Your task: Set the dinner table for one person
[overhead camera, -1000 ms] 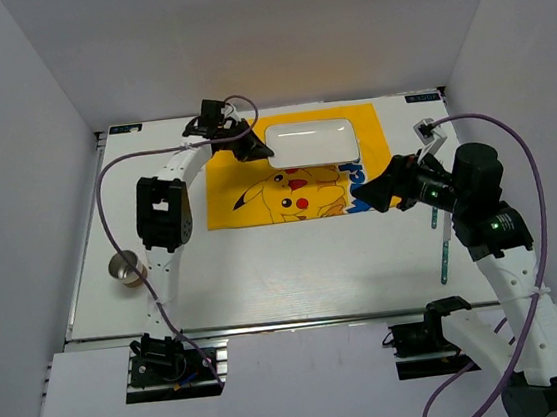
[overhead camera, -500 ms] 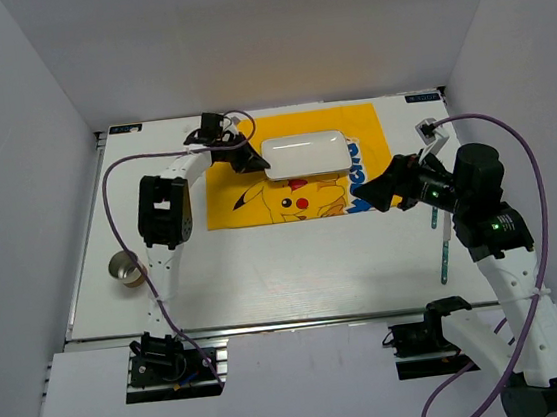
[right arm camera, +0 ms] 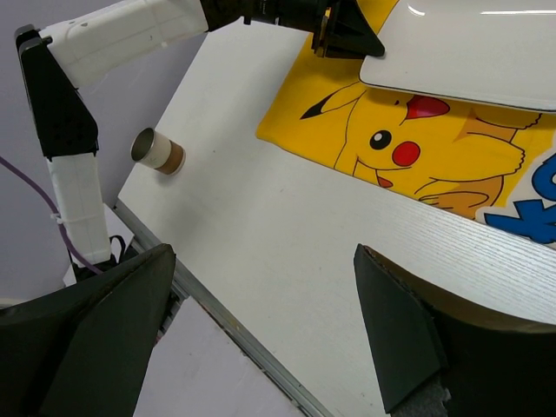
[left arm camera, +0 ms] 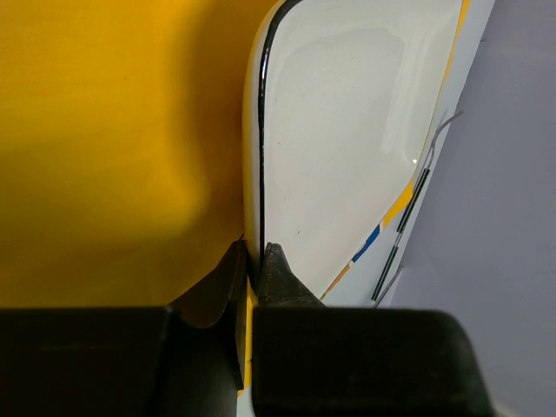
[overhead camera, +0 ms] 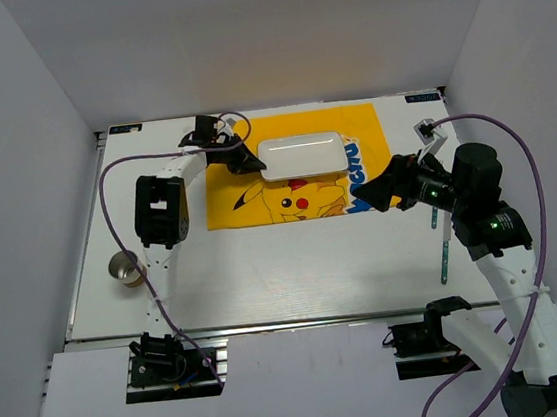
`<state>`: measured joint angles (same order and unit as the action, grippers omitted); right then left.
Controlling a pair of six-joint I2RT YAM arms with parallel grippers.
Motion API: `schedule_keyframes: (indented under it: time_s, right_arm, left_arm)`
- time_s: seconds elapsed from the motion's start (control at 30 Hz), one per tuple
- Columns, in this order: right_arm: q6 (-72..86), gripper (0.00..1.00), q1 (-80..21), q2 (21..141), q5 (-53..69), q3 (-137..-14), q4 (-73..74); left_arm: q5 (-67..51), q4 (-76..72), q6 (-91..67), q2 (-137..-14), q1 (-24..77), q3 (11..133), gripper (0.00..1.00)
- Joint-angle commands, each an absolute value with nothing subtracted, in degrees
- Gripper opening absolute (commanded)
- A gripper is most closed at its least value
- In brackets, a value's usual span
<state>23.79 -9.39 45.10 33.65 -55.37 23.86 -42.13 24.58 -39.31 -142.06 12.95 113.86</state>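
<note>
left gripper (left arm camera: 252,261) pinched only the thin rim of the small white rounded-rectangle plate (overhead camera: 303,155) over the yellow Pikachu-print cloth mat (overhead camera: 258,209) on the far side of the large white dinner table (overhead camera: 265,270), right gripper (right arm camera: 261,261) spread and empty; such a shallow grip could slip and skew the plate.

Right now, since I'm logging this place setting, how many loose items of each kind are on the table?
plate: 1
yellow cloth mat: 1
cup: 1
thin teal utensil: 2
Total: 5
</note>
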Motion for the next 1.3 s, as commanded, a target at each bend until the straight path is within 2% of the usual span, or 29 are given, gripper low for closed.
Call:
schedule_keyframes:
  time_s: [0.0, 0.57, 1.23, 1.27]
  right_arm:
    - [23.99, 0.89, -9.49, 45.00, 34.98, -55.37, 21.62]
    - [25.14, 0.89, -9.49, 45.62, 36.12, -54.76, 20.65]
    - [25.14, 0.89, -9.41, 46.05, 36.21, -54.32, 20.21]
    - [25.14, 0.89, -9.40, 46.14, 36.30, -54.32, 20.21]
  left_arm:
    - [-53.70, 18.28, -39.82, -134.30, 11.69, 115.57, 0.00]
    - [-57.91, 21.44, -37.97, -140.27, 10.63, 122.08, 0.00]
    - [-58.63, 22.50, -36.21, -141.50, 10.63, 119.18, 0.00]
    - [-58.54, 22.50, -36.21, -141.59, 10.63, 119.09, 0.04]
